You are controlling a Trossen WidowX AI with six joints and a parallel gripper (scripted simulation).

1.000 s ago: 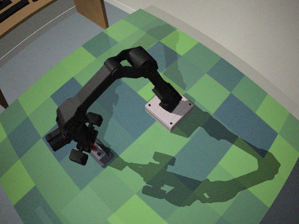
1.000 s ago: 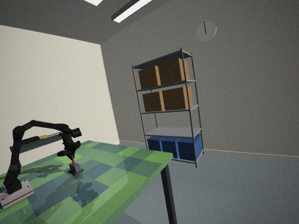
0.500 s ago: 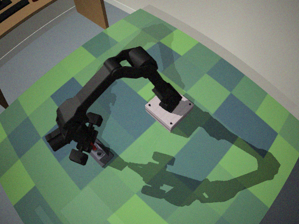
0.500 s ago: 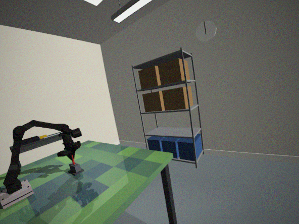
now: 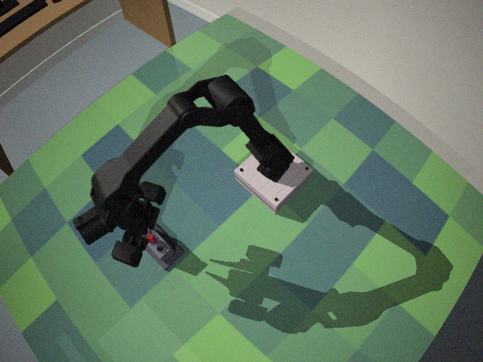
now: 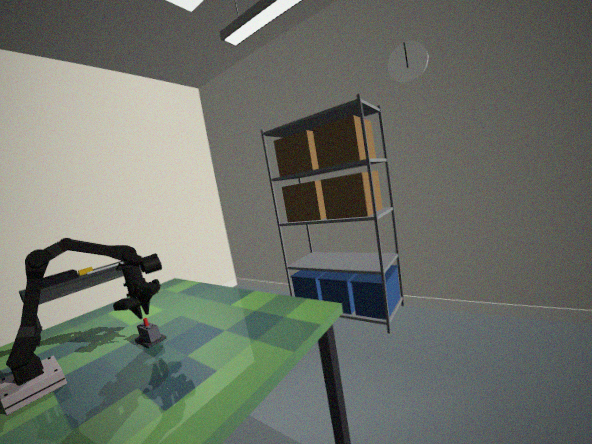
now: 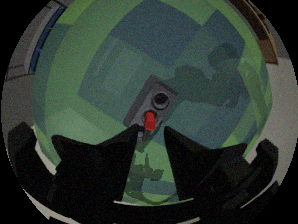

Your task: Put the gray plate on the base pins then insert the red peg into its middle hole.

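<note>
the gripper [image 6: 134, 306] hangs just above the gray plate [image 6: 151, 335] with its fingers parted and nothing between them. the red peg [image 6: 146, 322] stands upright in the plate, only its top poking out, clear of both fingers. the plate sits flat on the base [image 5: 163, 261] on the green checkered table [image 6: 260, 345], well apart from the arm's mount [image 5: 272, 183].

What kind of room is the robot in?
Probably a workshop or storeroom. A metal shelf rack along the wall holds brown boxes and blue bins, a strip light hangs overhead, and the robot arm works on a green checkered table.
</note>
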